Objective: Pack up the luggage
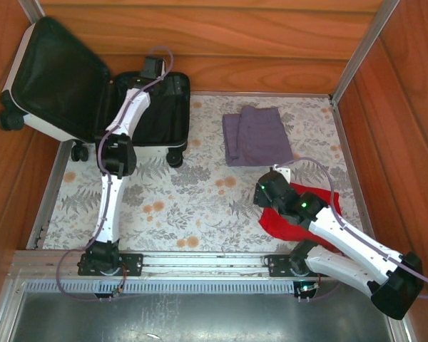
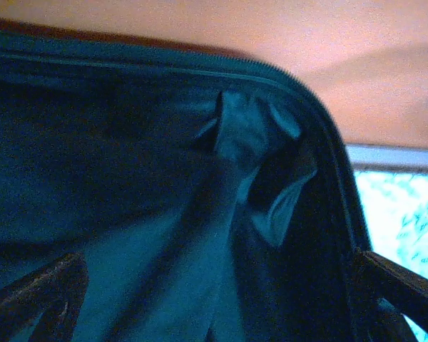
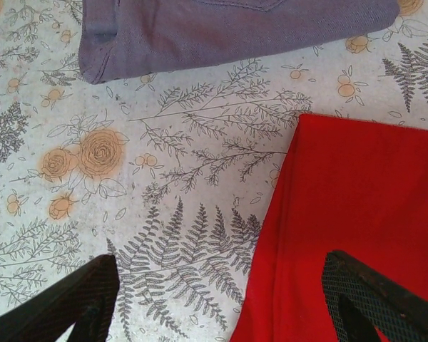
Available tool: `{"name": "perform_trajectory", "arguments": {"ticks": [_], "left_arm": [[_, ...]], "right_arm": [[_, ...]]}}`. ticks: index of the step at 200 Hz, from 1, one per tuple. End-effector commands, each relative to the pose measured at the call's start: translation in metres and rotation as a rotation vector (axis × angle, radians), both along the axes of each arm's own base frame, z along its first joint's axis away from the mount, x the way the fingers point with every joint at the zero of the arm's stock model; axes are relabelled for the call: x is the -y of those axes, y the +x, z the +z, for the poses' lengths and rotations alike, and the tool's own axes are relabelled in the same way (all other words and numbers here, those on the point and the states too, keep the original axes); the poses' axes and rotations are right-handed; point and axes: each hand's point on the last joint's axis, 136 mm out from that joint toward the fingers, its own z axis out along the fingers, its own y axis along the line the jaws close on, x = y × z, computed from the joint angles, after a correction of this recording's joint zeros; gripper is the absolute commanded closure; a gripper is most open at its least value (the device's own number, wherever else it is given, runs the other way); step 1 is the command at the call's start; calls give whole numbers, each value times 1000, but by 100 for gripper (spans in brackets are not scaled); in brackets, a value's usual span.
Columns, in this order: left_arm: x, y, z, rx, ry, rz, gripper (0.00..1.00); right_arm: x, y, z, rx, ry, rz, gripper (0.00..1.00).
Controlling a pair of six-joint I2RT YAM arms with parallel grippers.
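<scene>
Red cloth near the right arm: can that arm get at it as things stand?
Probably yes. The right arm hangs right over the red cloth, jaws open astride its edge, nothing lying on it; the purple garment sits apart.

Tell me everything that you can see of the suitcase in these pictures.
The suitcase is small, with a white hard shell and black fabric lining. It lies open at the far left of the flowered cloth, its lid raised toward the wooden wall. Its black wheels stick out from its near side. The left gripper, jaws open, hangs inside the lower half, over the creased lining.
</scene>
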Motion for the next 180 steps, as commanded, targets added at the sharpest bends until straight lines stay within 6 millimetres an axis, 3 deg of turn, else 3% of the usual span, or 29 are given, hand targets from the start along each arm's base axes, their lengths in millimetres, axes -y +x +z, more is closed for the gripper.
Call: {"name": "perform_trajectory", "arguments": {"ticks": [1, 21, 51, 90, 109, 123, 143, 180], "left_arm": [[-28, -25, 72, 108, 181, 14, 2], [-56, -57, 62, 35, 309, 56, 9], [-85, -103, 23, -121, 325, 98, 18], [-98, -141, -44, -337, 115, 157, 26], [-96, -152, -62, -395, 63, 166, 29], [-91, -155, -59, -381, 61, 164, 29], [-86, -159, -37, -310, 104, 169, 24], [-93, -183, 16, -131, 89, 241, 3]], "right_arm": [[2, 0, 8, 10, -5, 5, 21], [0, 2, 12, 22, 7, 14, 21], [-10, 8, 15, 43, 17, 51, 22], [-28, 23, 30, 69, 23, 124, 20], [-36, 38, 38, 76, 49, 156, 19], [-41, 51, 41, 66, 65, 179, 19], [-50, 72, 37, 14, 74, 227, 15], [-59, 107, 11, -148, -65, 315, 11]]}}
